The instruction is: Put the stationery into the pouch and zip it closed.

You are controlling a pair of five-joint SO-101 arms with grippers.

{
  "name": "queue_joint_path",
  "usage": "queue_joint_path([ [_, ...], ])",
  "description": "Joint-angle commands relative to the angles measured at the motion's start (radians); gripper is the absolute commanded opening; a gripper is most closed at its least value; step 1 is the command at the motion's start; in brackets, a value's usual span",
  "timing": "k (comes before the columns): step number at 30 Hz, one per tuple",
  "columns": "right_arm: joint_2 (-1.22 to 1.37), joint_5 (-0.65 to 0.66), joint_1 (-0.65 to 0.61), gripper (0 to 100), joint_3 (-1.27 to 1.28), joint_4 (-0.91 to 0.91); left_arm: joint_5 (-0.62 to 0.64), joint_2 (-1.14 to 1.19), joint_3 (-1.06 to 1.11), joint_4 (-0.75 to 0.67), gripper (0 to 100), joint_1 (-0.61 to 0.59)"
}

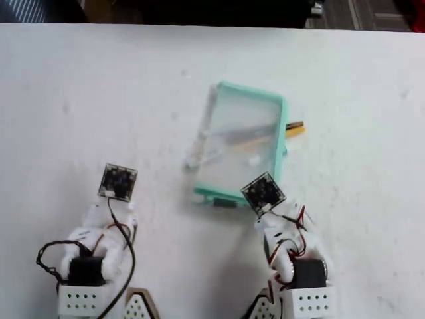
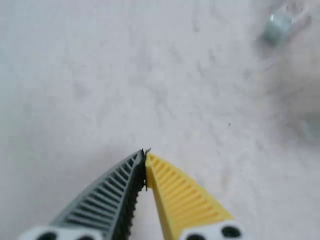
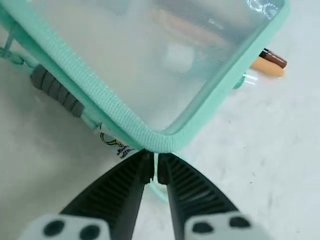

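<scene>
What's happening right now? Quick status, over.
Left gripper shut, over the table. Right gripper shut at the pouch corner. Stationery inside; one pen end sticks out the side, may block the zip.

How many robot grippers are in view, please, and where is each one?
2. The left gripper is over bare table left of the pouch, jaws shut. The right gripper is at the pouch's near corner, jaws shut.
</scene>
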Motion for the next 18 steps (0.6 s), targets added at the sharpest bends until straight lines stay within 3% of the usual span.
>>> queue_joint_path([
  [1,-0.01,0.008,0.002,1.8,0.008,-0.027,0.011,-0.012,-0.003,-0.141,2,0.01],
  [15,-0.01,0.011,0.01,1.8,0.008,-0.022,0.003,-0.012,-0.003,-0.166,2,0.008],
  [18,-0.01,0.015,0.012,1.8,0.008,-0.021,-0.054,-0.012,-0.003,-0.17,2,0.01],
])
